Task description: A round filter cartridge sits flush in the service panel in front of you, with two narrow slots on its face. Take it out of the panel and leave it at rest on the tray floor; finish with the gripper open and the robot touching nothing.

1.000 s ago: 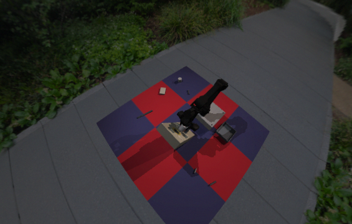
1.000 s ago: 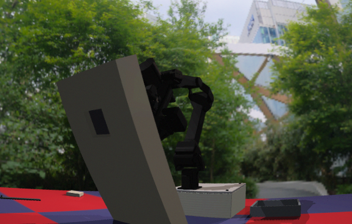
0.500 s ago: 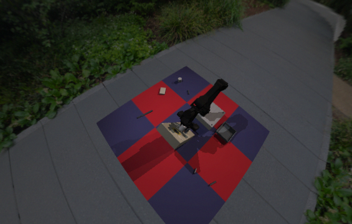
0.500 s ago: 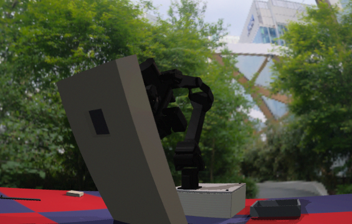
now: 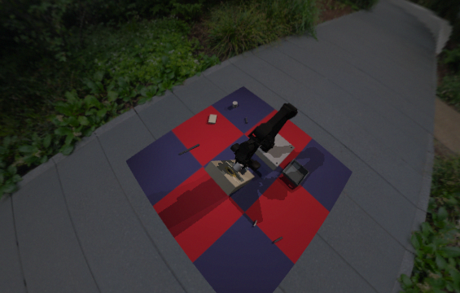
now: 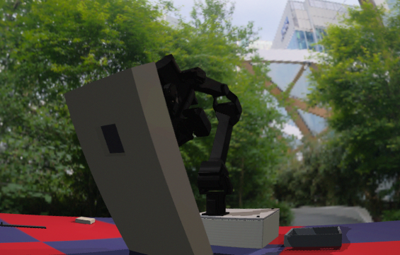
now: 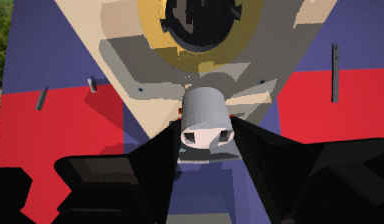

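The grey round cartridge point(image 7: 205, 107) point(image 5: 237, 167) is out of its opening, below it in front of the lower panel face. Its two slots face the wrist camera. My gripper point(image 7: 205, 122) is shut on the cartridge, one black finger on each side. In the exterior view the cartridge and fingertips are hidden behind the panel. The tilted beige service panel point(image 5: 219, 176) point(image 6: 115, 191) point(image 7: 83, 15) has a gold ring point(image 7: 150, 30) around a dark, empty round opening point(image 7: 203, 22). Whether the cartridge touches the panel's lower ledge is unclear. The dark tray point(image 5: 289, 178) point(image 6: 313, 242) stands apart from the panel, with nothing visible in it.
The arm's pale base box point(image 5: 276, 155) point(image 6: 235, 231) stands between panel and tray. A black bar point(image 5: 189, 149) point(image 6: 15, 225) point(image 7: 335, 75), a pale block point(image 5: 212, 119) point(image 6: 85, 220), a white cylinder point(image 5: 234, 104) and small pieces point(image 5: 255, 223) point(image 5: 277, 240) lie around on the checkered mat.
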### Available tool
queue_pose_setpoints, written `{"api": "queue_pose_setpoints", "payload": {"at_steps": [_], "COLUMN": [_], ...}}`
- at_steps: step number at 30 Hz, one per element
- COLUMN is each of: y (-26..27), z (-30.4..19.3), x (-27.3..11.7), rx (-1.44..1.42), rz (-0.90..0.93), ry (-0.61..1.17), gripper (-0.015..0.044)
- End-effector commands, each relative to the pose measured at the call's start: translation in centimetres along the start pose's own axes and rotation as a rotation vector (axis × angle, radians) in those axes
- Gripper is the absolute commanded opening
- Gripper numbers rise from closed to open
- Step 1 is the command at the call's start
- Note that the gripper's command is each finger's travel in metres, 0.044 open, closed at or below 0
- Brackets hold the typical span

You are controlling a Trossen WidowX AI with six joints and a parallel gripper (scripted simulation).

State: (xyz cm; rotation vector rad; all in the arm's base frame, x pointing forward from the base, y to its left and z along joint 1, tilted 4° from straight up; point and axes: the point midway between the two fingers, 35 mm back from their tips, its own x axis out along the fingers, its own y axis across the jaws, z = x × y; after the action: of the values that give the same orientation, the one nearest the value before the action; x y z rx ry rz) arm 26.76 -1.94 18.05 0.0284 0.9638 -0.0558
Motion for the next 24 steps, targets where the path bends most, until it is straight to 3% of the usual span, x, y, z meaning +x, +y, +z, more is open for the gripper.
{"api": "queue_pose_setpoints", "payload": {"at_steps": [1, 12, 24], "y": [0.0, 0.0, 2.4], "z": [0.8, 0.7, 1.0], "x": [-2.1, -8.2, -7.5], "rx": [0.000, 0.000, 0.004], "rz": [0.000, 0.000, 0.003], "ry": [-0.015, -0.012, 0.002], "gripper": [0.0000, 0.0000, 0.0000]}}
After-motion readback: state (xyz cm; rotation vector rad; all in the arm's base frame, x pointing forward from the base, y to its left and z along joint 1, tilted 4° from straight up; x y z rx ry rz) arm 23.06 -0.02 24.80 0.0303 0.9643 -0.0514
